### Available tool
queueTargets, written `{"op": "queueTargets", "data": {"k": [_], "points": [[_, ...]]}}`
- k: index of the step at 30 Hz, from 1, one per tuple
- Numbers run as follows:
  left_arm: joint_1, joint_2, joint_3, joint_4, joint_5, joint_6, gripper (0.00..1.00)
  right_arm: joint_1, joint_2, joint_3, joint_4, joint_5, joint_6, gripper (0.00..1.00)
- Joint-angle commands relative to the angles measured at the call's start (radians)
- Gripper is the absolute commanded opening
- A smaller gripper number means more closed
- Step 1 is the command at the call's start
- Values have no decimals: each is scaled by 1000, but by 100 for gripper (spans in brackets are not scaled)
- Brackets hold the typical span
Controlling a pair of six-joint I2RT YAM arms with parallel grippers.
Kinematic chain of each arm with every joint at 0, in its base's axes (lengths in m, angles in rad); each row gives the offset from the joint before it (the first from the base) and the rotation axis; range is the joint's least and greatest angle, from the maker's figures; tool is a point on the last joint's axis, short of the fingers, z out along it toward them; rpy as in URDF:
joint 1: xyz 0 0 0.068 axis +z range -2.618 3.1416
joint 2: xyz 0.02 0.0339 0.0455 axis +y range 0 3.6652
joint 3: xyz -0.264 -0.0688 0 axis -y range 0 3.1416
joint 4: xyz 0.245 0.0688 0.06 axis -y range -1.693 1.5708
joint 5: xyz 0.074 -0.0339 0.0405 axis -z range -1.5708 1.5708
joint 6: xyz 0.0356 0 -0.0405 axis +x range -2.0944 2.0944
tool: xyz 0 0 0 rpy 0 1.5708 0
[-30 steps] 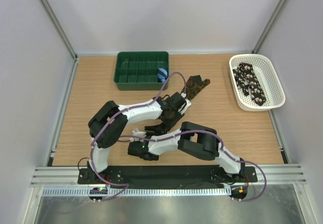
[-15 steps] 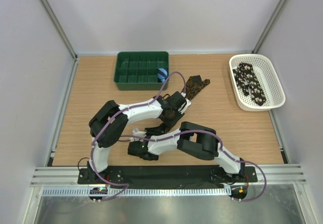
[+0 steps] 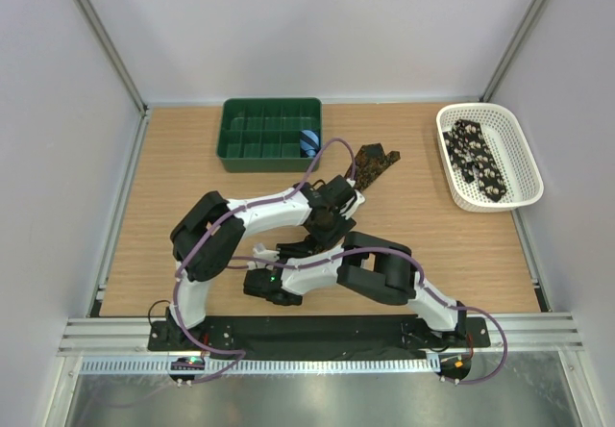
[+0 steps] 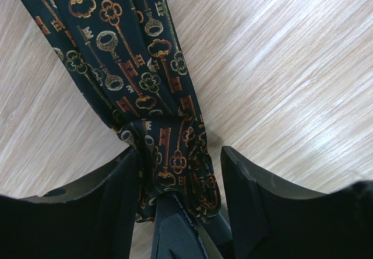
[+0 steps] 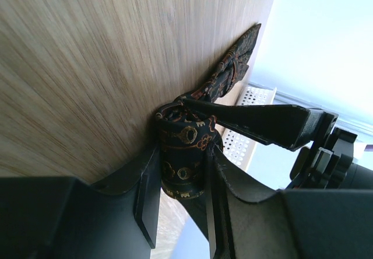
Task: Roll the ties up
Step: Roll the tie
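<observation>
Noted: left tool has just released, its jaws now standing apart either side of the tie. The right tool has closed on the rolled end, mid-worktop. I judge the handover done; the flat tail remains to roll.

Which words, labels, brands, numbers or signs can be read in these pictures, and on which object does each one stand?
None: no text can be read in any view.
Key-patterned tie: pictures of keys only, no letters.
Spotted tie in the white basket: pale spots only.
Green tray, left arm, right arm: no label visible.
</observation>
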Motion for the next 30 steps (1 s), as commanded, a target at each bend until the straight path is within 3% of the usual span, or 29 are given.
{"op": "queueTargets", "data": {"k": [1, 15, 30], "points": [[-10, 1, 1, -128, 43, -20, 60, -26, -19, -16, 29, -84, 54, 10], [18, -22, 37, -45, -25, 8, 75, -23, -58, -8, 18, -125, 57, 10], [50, -68, 73, 57, -60, 79, 78, 6, -53, 4, 10, -128, 51, 11]]}}
